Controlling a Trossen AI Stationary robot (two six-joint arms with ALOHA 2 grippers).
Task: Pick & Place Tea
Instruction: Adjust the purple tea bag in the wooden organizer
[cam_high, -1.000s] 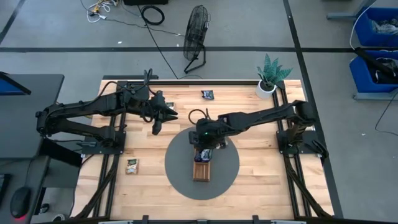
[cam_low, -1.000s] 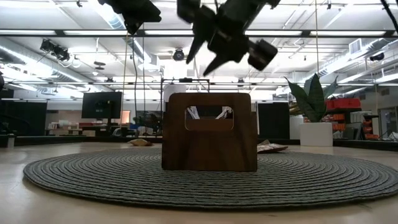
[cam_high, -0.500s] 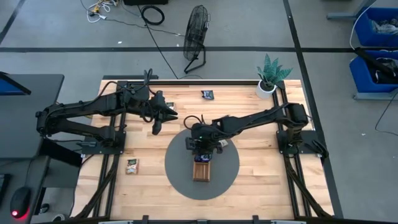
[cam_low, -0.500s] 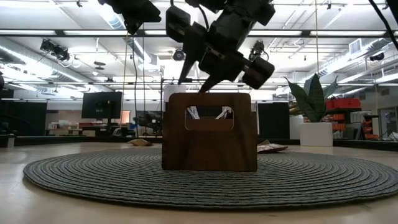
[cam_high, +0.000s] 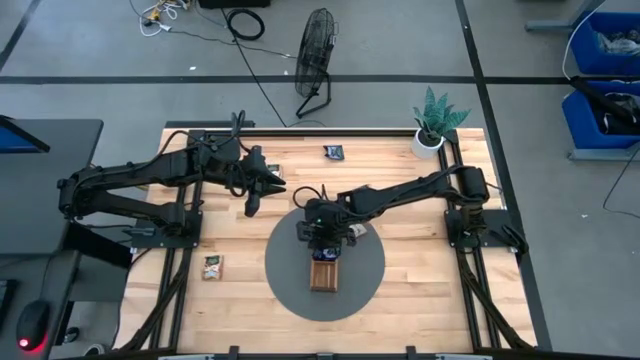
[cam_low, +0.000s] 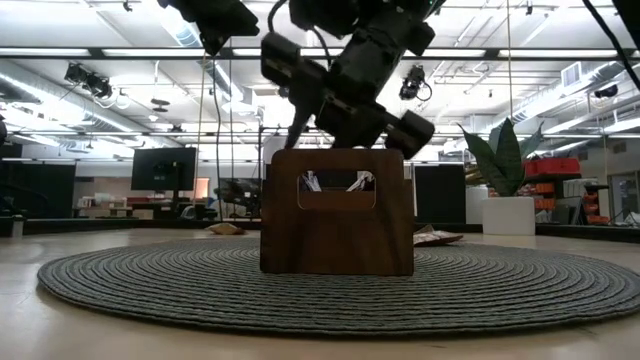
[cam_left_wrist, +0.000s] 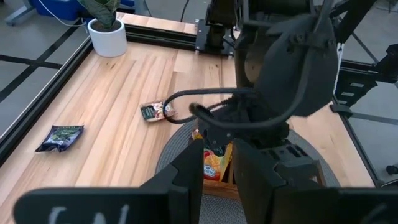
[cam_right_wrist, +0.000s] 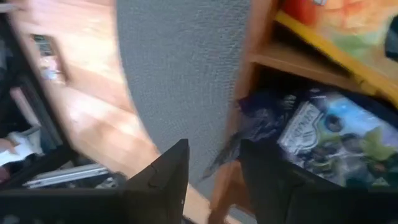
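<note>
While the right gripper (cam_high: 318, 237) hangs over the far end of the long brown wooden divided tray (cam_high: 324, 272) on the round grey woven mat (cam_high: 365, 275), its fingers (cam_right_wrist: 165, 177) stand apart with nothing between them. Dark blue-teal tea sachets (cam_right_wrist: 323, 134) sit in the compartment right below it; an orange one (cam_left_wrist: 212, 163) next door. Left gripper (cam_high: 250, 206) waits above the wooden counter (cam_high: 420, 290), well apart; it's part open and empty. Loose sachets (cam_high: 212, 266) lie on the counter.

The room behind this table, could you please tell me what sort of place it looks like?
Probably a robotics lab in an open industrial hall: exposed ceiling lights, a floor fan, blue storage bins, and a wooden table carrying two arms.
</note>
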